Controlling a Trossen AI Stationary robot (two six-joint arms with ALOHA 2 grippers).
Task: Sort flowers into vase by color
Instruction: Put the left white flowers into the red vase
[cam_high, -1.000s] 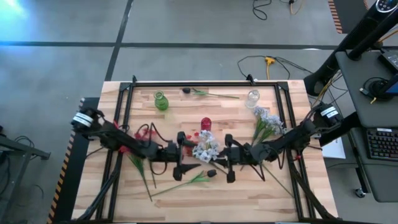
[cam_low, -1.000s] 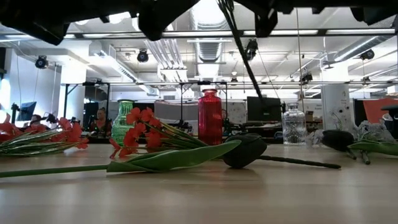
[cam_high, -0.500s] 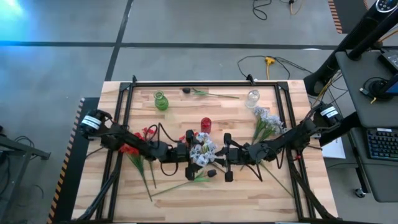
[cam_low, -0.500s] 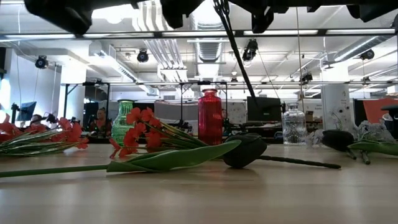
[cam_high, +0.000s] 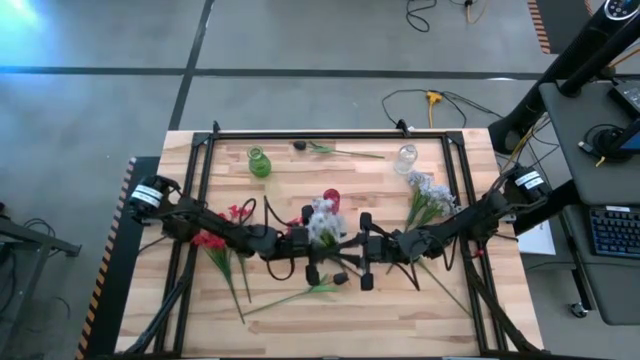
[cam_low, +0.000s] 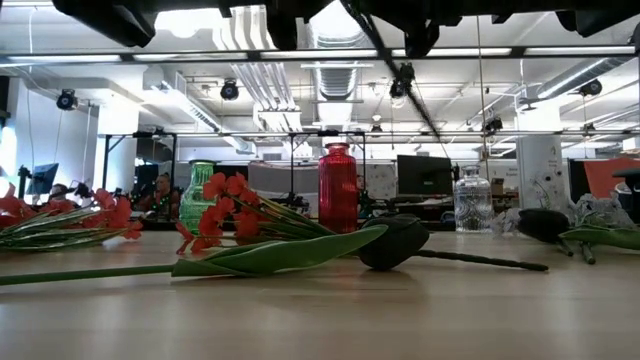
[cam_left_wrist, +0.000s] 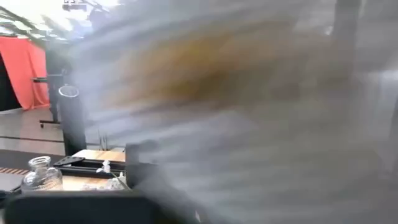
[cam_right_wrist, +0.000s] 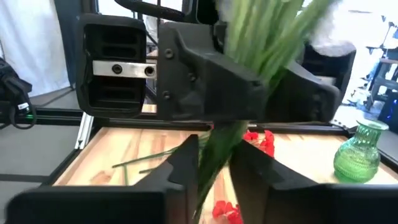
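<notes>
High view: left gripper (cam_high: 305, 243) and right gripper (cam_high: 352, 252) meet at frame centre, the white bunch (cam_high: 322, 222) between them, just below the red vase (cam_high: 331, 198).

Right wrist view: right fingers (cam_right_wrist: 186, 163) slightly apart around the green stems (cam_right_wrist: 219, 147); the left gripper (cam_right_wrist: 249, 81) clamps them higher up.

Low view: red flowers (cam_low: 225, 212) and dark bud (cam_low: 396, 242) lie on the tabletop (cam_low: 400, 310).

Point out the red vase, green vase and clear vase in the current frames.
red vase (cam_low: 337, 188): low view, on the middle of its body.
green vase (cam_high: 259, 163): high view, on its round body.
clear vase (cam_low: 473, 204): low view, on its glass body.
</notes>
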